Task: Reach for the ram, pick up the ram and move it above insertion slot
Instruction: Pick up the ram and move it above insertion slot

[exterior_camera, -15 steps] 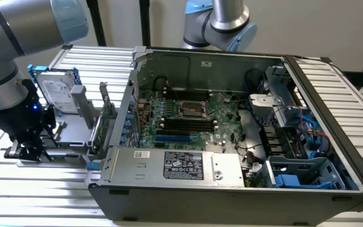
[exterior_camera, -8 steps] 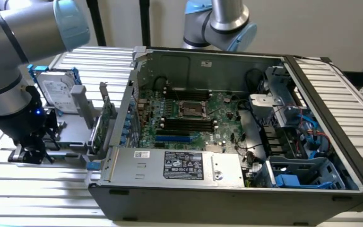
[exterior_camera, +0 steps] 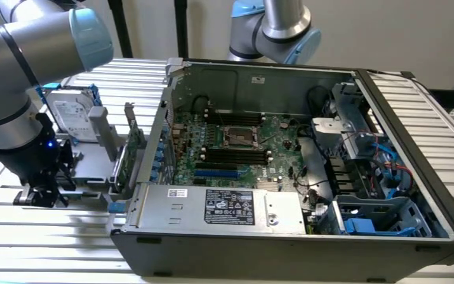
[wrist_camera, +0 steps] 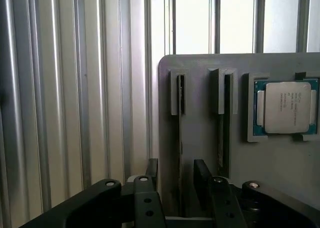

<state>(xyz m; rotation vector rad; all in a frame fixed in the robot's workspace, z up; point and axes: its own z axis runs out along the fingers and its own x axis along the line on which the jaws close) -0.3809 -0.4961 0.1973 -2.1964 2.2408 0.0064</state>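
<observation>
Wrist view, open end effector [wrist_camera: 176, 163] straddling ram [wrist_camera: 180, 138]

The thin ram [wrist_camera: 180, 138], seemingly edge-on, stands slotted in a grey holder [wrist_camera: 200, 97].

arm [exterior_camera: 2, 100]: thick tubular links, silver-grey metal finish. joint cap [exterior_camera: 93, 32]: rounded, pale blue plastic. cable [exterior_camera: 23, 59]: thin, black, runs along the outside of a link. wrist housing [exterior_camera: 30, 157]: black, boxy, with one small blue light [exterior_camera: 50, 144]. pincer [wrist_camera: 176, 165]: matte black, two flat fingers [wrist_camera: 202, 175], rounded knuckle links, silver screws [wrist_camera: 143, 179] set in the tops.
</observation>
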